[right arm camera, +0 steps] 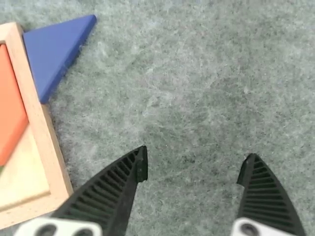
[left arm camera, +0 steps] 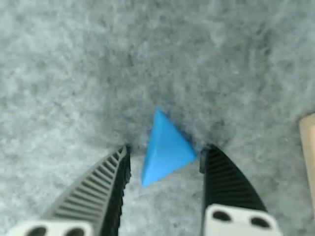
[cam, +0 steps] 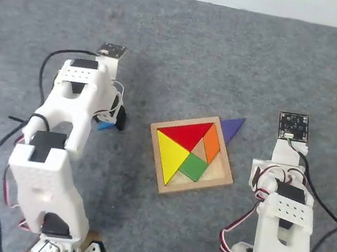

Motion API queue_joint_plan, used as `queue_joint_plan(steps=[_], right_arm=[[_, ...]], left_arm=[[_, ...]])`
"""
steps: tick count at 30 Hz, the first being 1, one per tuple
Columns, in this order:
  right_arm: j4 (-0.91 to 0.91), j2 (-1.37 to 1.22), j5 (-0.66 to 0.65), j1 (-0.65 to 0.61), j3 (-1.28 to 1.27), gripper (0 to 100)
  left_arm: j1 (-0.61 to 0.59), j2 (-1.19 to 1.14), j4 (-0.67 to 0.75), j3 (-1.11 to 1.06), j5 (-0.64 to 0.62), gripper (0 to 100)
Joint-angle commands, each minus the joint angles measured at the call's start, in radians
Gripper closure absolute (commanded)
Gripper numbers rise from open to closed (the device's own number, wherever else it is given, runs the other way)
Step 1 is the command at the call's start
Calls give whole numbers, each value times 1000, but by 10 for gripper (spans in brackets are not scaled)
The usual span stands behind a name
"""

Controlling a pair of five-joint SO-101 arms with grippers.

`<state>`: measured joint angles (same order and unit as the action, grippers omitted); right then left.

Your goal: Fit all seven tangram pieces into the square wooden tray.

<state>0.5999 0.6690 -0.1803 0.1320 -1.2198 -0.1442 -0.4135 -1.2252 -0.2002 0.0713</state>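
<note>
The square wooden tray (cam: 221,177) lies mid-table holding a red triangle (cam: 186,134), a yellow triangle (cam: 169,155), a green square (cam: 194,167) and an orange piece (cam: 212,143). A dark blue triangle (cam: 232,127) lies on the carpet against the tray's far right corner, also seen as the dark blue triangle (right arm camera: 54,46) beside the tray's rim (right arm camera: 42,132). A small light blue triangle (left arm camera: 165,150) sits on the carpet left of the tray. My left gripper (left arm camera: 166,151) is open with a finger on either side of it. My right gripper (right arm camera: 196,164) is open over bare carpet, right of the tray.
Grey carpet (cam: 188,51) covers the table. Both arm bases stand at the near edge. One corner of the tray (left arm camera: 310,142) shows at the side of the left wrist view.
</note>
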Motion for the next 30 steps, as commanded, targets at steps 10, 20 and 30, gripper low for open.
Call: queue_joint_plan(steps=[10, 20, 30], right_arm=[[-12, 33, 0, -8, 9, 692], [-12, 33, 0, -8, 9, 692], [-12, 33, 0, -7, 9, 692]], left_arm=[[54, -8, 34, 65, -3, 861], [54, -5, -8, 67, 23, 913], [144, 3, -31, 68, 21, 969]])
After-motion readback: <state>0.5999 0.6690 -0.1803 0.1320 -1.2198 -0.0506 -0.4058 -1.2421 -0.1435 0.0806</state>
